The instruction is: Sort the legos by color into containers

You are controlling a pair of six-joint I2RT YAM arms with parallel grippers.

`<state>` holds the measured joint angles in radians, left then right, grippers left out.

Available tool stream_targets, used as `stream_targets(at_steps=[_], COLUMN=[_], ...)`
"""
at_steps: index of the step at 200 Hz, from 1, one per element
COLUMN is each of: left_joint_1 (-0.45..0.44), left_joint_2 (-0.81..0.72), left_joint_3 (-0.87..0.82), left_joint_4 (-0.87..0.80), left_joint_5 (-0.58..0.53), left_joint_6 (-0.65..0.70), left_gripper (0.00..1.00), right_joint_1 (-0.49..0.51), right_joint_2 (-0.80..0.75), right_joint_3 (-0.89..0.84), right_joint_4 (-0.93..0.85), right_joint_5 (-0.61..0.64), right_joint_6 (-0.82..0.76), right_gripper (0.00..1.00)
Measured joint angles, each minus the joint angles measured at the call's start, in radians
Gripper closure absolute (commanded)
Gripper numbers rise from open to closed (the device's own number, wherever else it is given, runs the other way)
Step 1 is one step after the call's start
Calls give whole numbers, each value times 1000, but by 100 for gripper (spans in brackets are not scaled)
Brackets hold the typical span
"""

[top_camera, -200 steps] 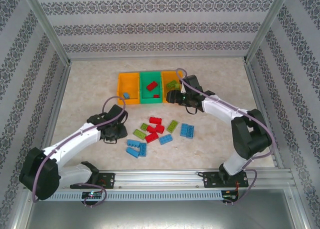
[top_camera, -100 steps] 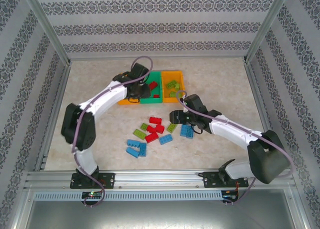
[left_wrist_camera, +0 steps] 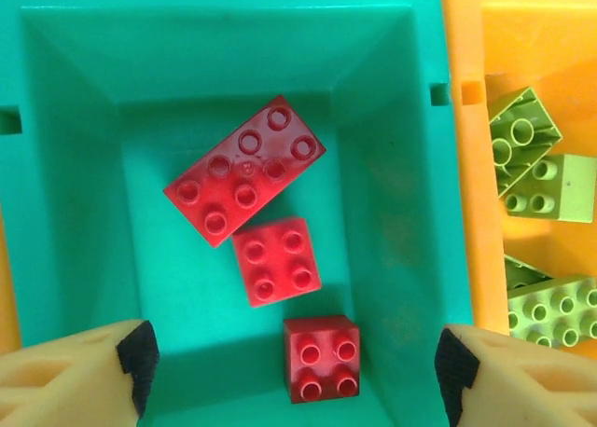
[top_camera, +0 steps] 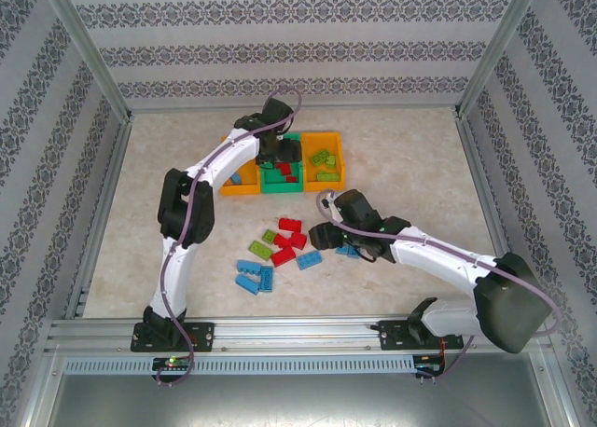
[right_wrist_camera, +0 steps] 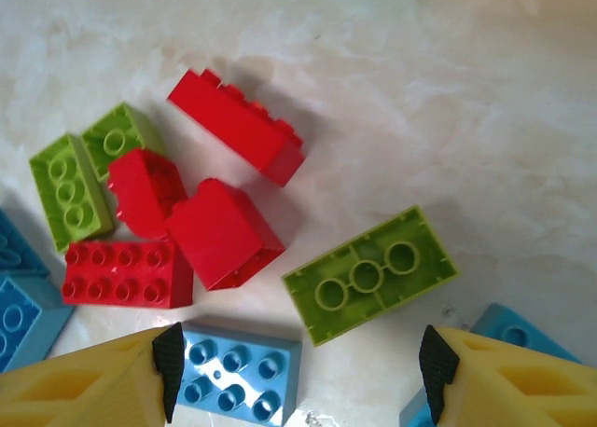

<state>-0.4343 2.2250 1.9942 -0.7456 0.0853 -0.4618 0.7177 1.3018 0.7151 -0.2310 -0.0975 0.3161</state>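
The left hand (left_wrist_camera: 297, 366) hangs spread and empty over the green bin (left_wrist_camera: 392, 213), the middle one of three joined containers, where three red legos (left_wrist_camera: 244, 170) lie. The right orange bin (left_wrist_camera: 459, 194) holds about four light green legos (left_wrist_camera: 522, 129), and the left orange bin (top_camera: 241, 188) shows one blue lego (top_camera: 233, 177). The right hand (right_wrist_camera: 303, 366), spread with nothing between its fingers, hovers over a close cluster on the desk (right_wrist_camera: 448, 91): four loose red bricks (right_wrist_camera: 238, 127), three loose green bricks (right_wrist_camera: 368, 273) and at least five loose blue bricks (top_camera: 250, 267).
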Motion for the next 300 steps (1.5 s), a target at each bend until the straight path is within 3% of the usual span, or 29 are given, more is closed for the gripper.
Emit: stream_targets(at_steps=[73, 115, 169, 220, 255, 300], left_joint_1=[-10, -1, 96, 125, 149, 174], left_joint_2=[-336, -473, -589, -697, -737, -755], left_joint_3=[-381, -533, -758, -879, -933, -988], left_joint_4=[77, 115, 200, 233, 248, 259], left_joint_5=[43, 70, 171, 202, 207, 212], left_joint_6=[2, -10, -58, -71, -77, -79], left_gripper=[1, 1, 1, 1, 1, 1], right_joint_1=[105, 111, 111, 111, 111, 109], right_joint_2=[237, 323, 421, 485, 501, 501], right_joint_3=[207, 279, 360, 414, 433, 436], right_joint_4=[-88, -154, -228, -273, -283, -286], right_joint_5=[11, 2, -9, -15, -24, -22], right_joint_6=[-220, -329, -415, -451, -462, -470], right_gripper=[29, 30, 32, 41, 57, 61])
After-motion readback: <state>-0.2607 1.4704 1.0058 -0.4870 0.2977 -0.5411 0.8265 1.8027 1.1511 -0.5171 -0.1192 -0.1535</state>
